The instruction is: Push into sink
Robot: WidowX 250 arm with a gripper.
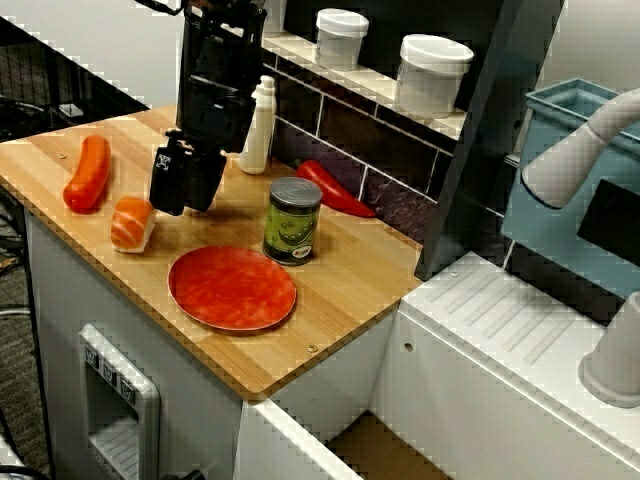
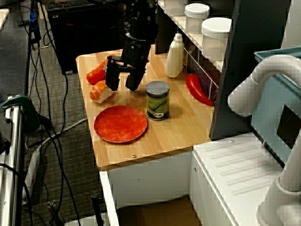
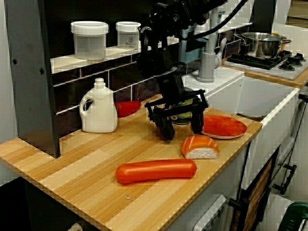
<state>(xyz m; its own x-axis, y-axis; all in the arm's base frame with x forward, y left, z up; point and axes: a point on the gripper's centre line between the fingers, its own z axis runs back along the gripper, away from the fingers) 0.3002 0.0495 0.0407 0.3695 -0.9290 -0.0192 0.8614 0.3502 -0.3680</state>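
Nearest the lens in the side view lies the orange-red sausage [image 3: 155, 171], and just behind it the salmon sushi piece [image 3: 199, 147]; neither has been moved toward the basin, as far as you can judge. Your gripper [image 3: 182, 126] hangs just above the wooden counter [image 1: 350, 290] with its fingers [image 3: 166, 130] spread apart and nothing between them. It sits beside the sushi and close to the green can [image 1: 292, 220], touching neither from what the views show.

Working outward, the red plate [image 1: 232, 288] lies flat in front of the can, the red chili pepper [image 1: 335, 188] rests against the tiled back wall, and the white bottle [image 1: 259, 128] stands upright behind the arm.

You will find the sink [image 3: 262, 98] well apart from all of these, beyond the counter's far edge past the plate. Its visible part looks empty.

So the push appears not yet begun. Which item is meant is not something the views settle. Everything is left: contact, then a slide across the counter and over the edge.
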